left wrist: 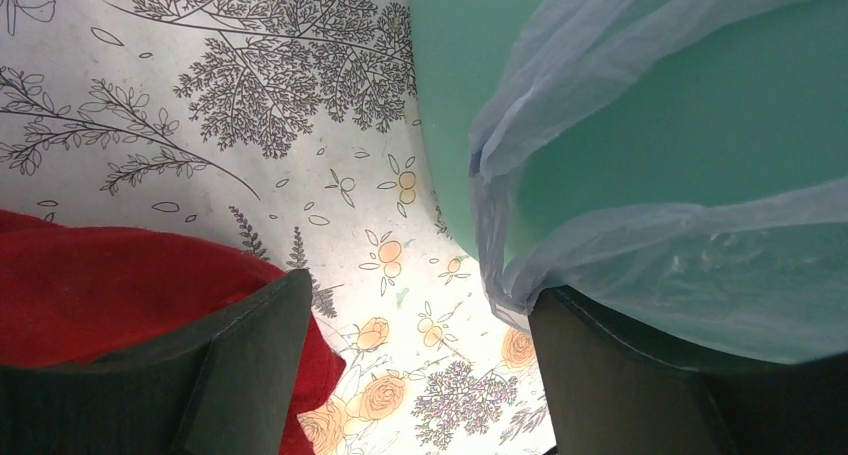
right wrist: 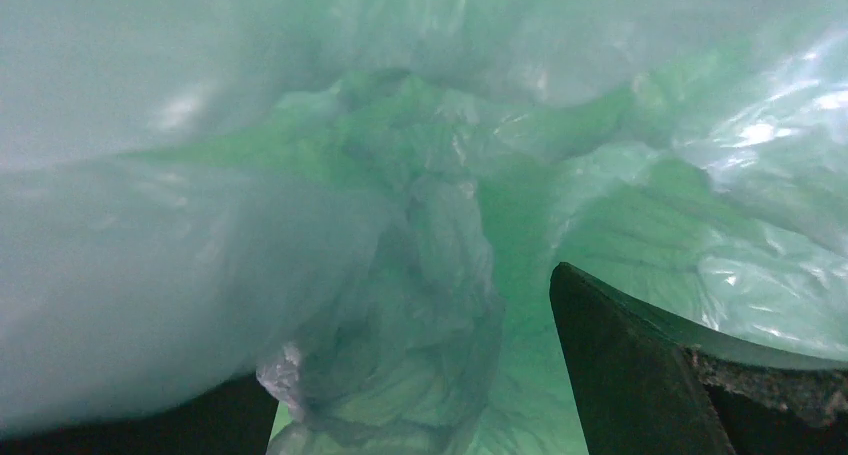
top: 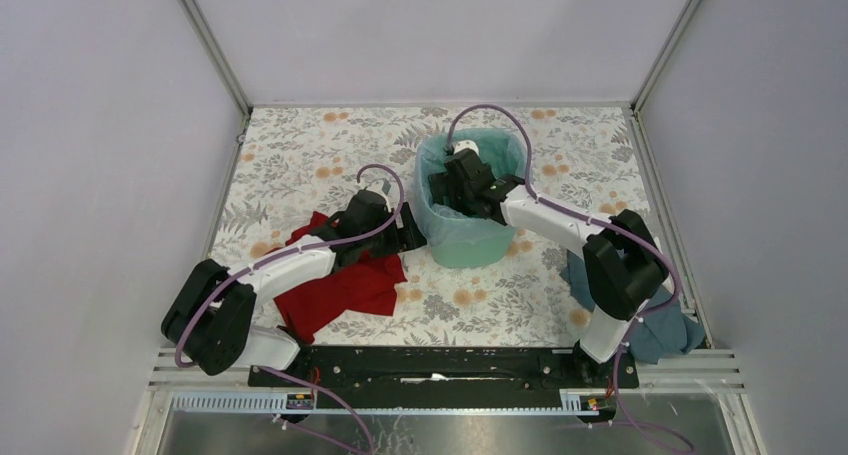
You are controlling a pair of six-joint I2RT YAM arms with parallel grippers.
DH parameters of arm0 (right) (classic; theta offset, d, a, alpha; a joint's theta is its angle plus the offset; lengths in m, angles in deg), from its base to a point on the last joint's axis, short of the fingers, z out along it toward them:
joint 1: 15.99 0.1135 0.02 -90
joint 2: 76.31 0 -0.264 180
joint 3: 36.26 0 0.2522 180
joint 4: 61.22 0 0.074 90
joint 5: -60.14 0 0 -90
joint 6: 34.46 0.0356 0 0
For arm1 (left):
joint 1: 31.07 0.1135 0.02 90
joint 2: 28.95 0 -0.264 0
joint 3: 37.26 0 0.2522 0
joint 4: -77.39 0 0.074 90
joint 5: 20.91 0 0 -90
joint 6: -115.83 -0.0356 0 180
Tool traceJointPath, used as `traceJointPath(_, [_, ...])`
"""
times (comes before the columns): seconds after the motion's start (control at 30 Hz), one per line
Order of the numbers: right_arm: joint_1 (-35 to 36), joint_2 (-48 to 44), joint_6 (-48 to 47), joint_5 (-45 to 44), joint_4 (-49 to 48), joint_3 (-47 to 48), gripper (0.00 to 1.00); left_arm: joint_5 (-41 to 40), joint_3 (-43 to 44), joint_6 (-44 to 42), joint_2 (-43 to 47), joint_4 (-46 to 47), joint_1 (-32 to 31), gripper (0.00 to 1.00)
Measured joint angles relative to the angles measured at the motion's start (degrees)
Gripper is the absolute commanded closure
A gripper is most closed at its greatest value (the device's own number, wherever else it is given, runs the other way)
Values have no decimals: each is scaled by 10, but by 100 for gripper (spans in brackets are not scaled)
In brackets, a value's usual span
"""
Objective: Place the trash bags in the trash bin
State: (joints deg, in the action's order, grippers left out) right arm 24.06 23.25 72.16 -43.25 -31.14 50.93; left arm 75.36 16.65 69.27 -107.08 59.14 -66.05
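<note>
The mint-green trash bin (top: pixel 468 237) stands mid-table with a translucent bluish trash bag (top: pixel 500 147) draped over its rim. My right gripper (top: pixel 462 183) reaches down inside the bin. In the right wrist view its jaws (right wrist: pixel 410 415) stand open, with crumpled bag folds (right wrist: pixel 410 295) between and around them. My left gripper (top: pixel 412 237) is low against the bin's left side. In the left wrist view it (left wrist: pixel 420 375) is open over the tablecloth, and the bag's hanging edge (left wrist: pixel 510 175) on the bin wall (left wrist: pixel 680 125) lies just above its right finger (left wrist: pixel 620 385).
A red cloth (top: pixel 345 285) lies under my left arm and also shows in the left wrist view (left wrist: pixel 100 275). A blue-grey cloth (top: pixel 655 327) lies by the right arm's base. The table has a floral cover (top: pixel 300 155) and grey walls on three sides.
</note>
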Motion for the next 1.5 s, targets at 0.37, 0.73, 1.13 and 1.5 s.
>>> traceJointPath(0.37, [-1, 37, 23, 21, -67, -35, 0, 0, 0, 2, 0, 4, -2, 18])
traceJointPath(0.73, [-1, -5, 13, 19, 68, 39, 0, 0, 4, 1, 0, 3, -2, 18])
traceJointPath(1.13, [-2, -88, 1, -79, 155, 68, 0, 0, 4, 1, 0, 3, -2, 18])
traceJointPath(1.5, [-3, -85, 1, -91, 171, 52, 0, 0, 4, 0, 1, 2, -2, 18])
